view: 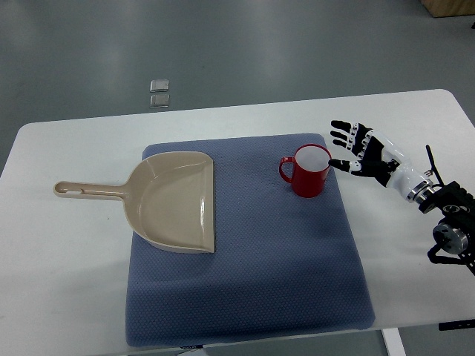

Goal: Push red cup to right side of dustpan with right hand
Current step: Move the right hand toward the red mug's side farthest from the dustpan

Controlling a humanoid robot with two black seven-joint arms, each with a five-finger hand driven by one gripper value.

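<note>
Presently, the right hand [355,152], a black-and-white fingered hand on an arm entering from the picture's right edge, sits just beside the glossy red ceramic cup [306,172], on the cup's right. Its fingers [343,135] are spread wide and hold nothing; the lowest fingertip appears to touch, or very nearly touch, the cup's right rim, though contact cannot be confirmed from this view. The left hand is not visible.

The cup stands upright on the blue-grey textured mat [245,297], near the mat's far right corner, its handle pointing left toward the beige plastic dustpan [174,200]. The dustpan lies on the mat's left half, its long handle reaching out over the white table [67,282], its open mouth facing right. The cup is therefore already on the dustpan's right side, with a clear gap between them.

Judgement: the step in hand is the contact and push. Since the hand is on the cup's far side from the dustpan, any push from here would drive the cup leftward, closer to the dustpan's mouth. To do it well, pressure should be applied low on the cup's wall, not at the rim, because the textured mat is likely to grip the base and a high push could tip it. The stroke should be short and slow, ending before the handle meets the dustpan's edge.

Two small grey square objects [159,93] lie on the floor beyond the table, unrelated to the work.
</note>
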